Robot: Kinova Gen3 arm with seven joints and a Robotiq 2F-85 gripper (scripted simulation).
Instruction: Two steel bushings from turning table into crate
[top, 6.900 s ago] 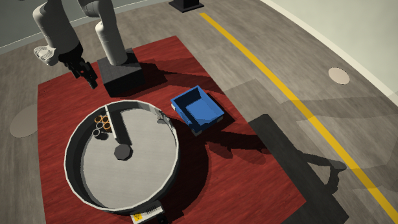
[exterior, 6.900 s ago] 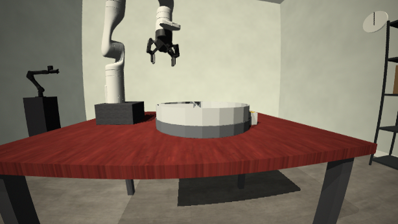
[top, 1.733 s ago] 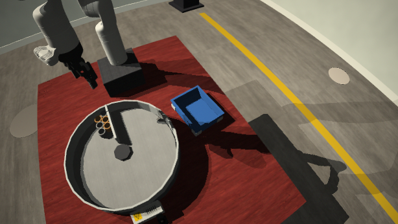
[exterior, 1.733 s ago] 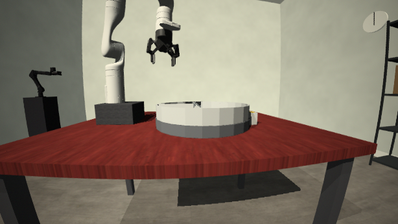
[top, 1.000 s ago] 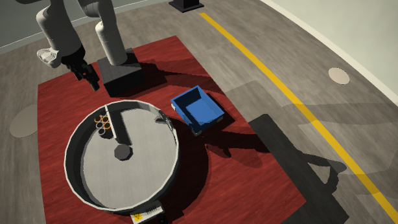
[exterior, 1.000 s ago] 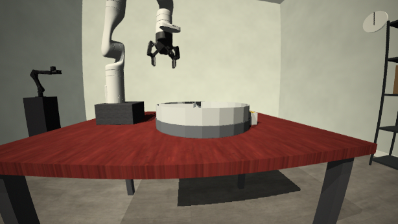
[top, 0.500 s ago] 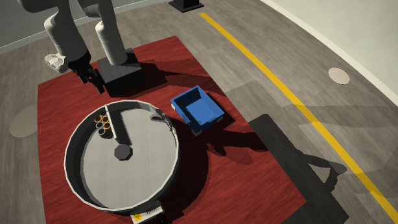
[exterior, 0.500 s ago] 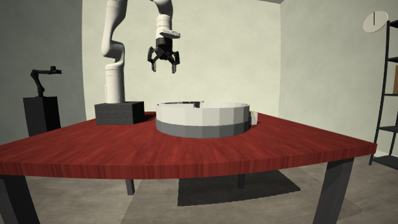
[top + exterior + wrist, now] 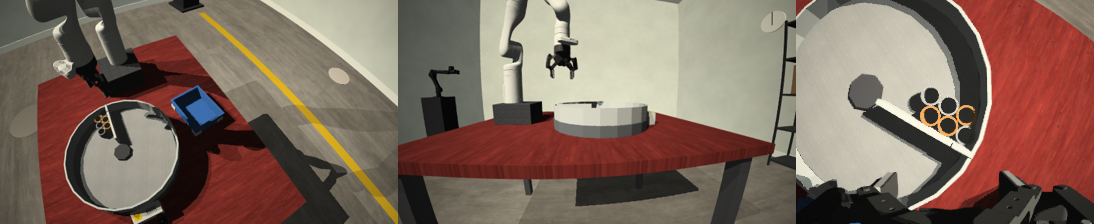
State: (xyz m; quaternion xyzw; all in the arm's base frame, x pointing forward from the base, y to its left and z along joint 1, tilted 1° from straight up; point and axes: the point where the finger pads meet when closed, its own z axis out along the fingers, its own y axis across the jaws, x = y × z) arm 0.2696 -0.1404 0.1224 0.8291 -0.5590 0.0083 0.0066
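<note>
The turning table (image 9: pixel 129 181) (image 9: pixel 599 116) (image 9: pixel 841 45) is a round, high-walled pan with a grey floor. Beside its straight white divider lies a cluster of upright rings. Three are steel bushings: one (image 9: pixel 930 87) at the inner end, one (image 9: pixel 948 97) beside it, and one (image 9: pixel 957 134) partly shaded near the outer wall by the divider. Three orange bushings (image 9: pixel 921 116) (image 9: pixel 947 135) (image 9: pixel 966 106) stand among them. The blue crate (image 9: pixel 202 111) is right of the turning table in the top view, its visible floor bare. My gripper (image 9: pixel 98 90) (image 9: pixel 562 78) (image 9: pixel 948 183) is open and empty, high above the table top.
The white divider (image 9: pixel 111 123) (image 9: pixel 913 120) runs from the dark hub (image 9: pixel 123 152) (image 9: pixel 865 91) to the wall. The robot's dark base block (image 9: pixel 124 76) (image 9: pixel 516 113) stands behind the turning table. A white box (image 9: pixel 147 212) with a yellow label is fixed to the pan's outer side.
</note>
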